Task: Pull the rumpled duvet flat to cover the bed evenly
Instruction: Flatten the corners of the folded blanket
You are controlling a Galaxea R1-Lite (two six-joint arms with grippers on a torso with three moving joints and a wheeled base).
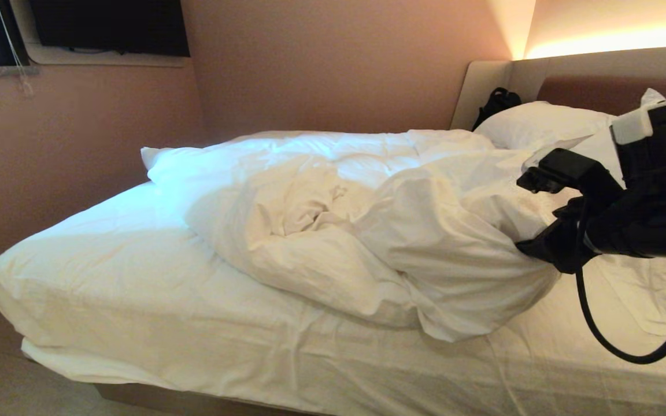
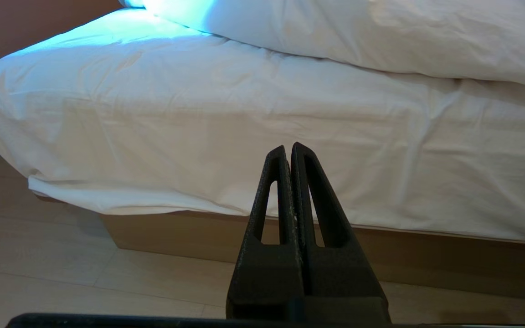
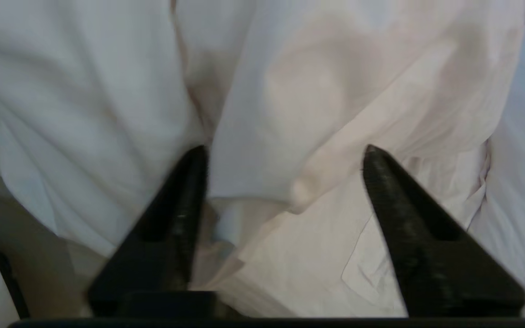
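1. Left gripper is hanging low beside the bed, well apart from the mattress side, jaws pressed fully together and holding nothing; it is looking parked.
2. Right gripper is sitting over the bed, right against the near edge of the duvet. Jaws are standing wide apart, with a puffy fold of white cover bulging between the two fingers; nothing is clamped.
3. In the head view the right arm is reaching in from the right, its gripper half buried where the duvet bunches up.
4. Duvet is lying heaped in a rumpled ridge across the middle and far side of the bed, running toward the pillows. The near strip and the left end are showing only bare fitted sheet.
5. Step, my read: between grasps, jaws open at a fold, either just dropped or about to be pinched. Task is looking far from done.
6. Next move is likely calling for closing on a thick fold near the duvet edge, then dragging it toward the near side and the uncovered end; a shallow bite may slip off the puffy cover.
7. Far side: headboard, a dark bag in the corner, pink wall.
8. No brands, labels or writing readable anywhere.
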